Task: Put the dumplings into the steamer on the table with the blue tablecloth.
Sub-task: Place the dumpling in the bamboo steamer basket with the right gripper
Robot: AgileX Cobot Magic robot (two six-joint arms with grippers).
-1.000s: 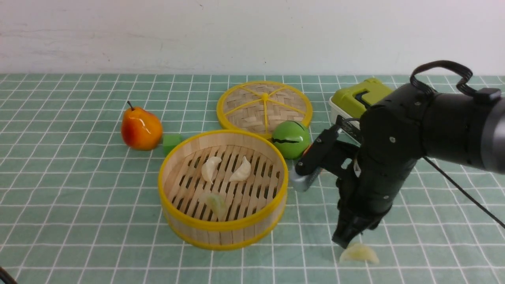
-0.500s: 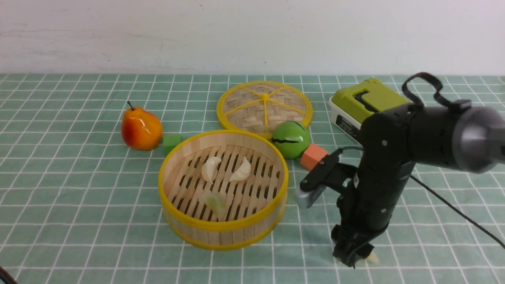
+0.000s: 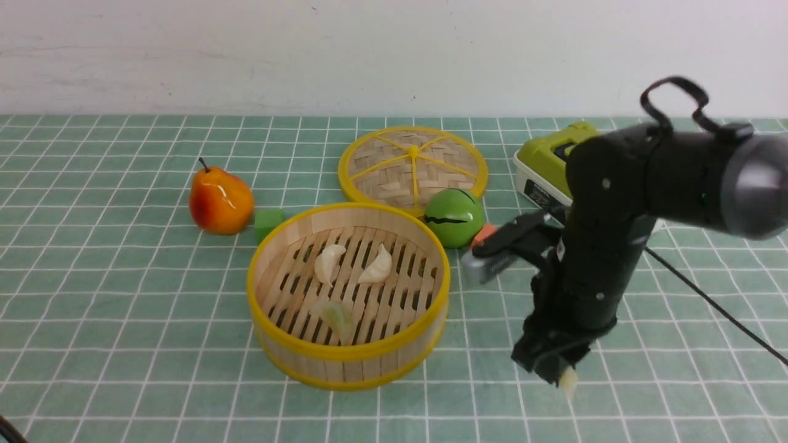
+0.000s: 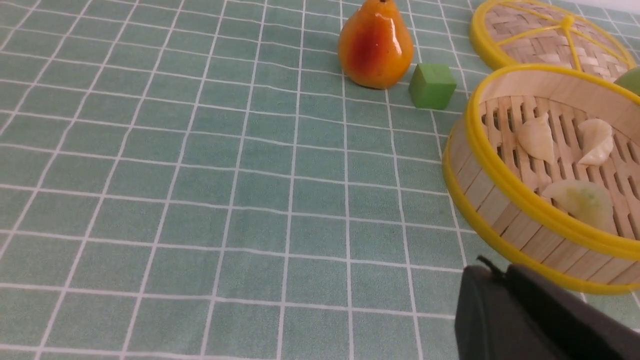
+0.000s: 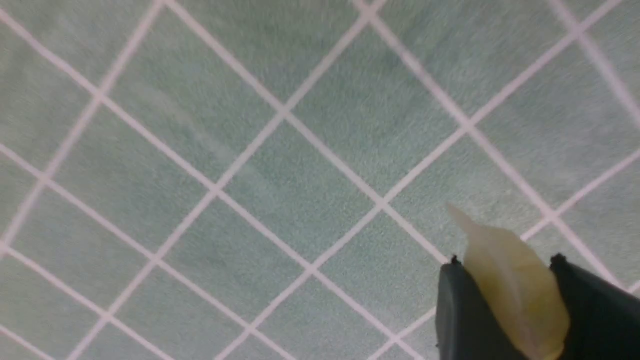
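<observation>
Green checked cloth (image 3: 123,307) covers the table (image 3: 92,381). On it sits the round steamer (image 3: 348,354) with three dumplings (image 3: 330,263) inside. Right of it, the right gripper (image 3: 557,374) pinches the fourth dumpling (image 5: 510,290) above the cloth. The left gripper (image 4: 525,320) is together.

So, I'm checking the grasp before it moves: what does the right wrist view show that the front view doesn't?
Only the right wrist view shows both fingers of the right hand pressed on the pale yellow dumpling's sides. Only the front view shows the steamer holding three dumplings, plus the lid and the pear. Both show the held dumpling and the blue tablecloth.
</observation>
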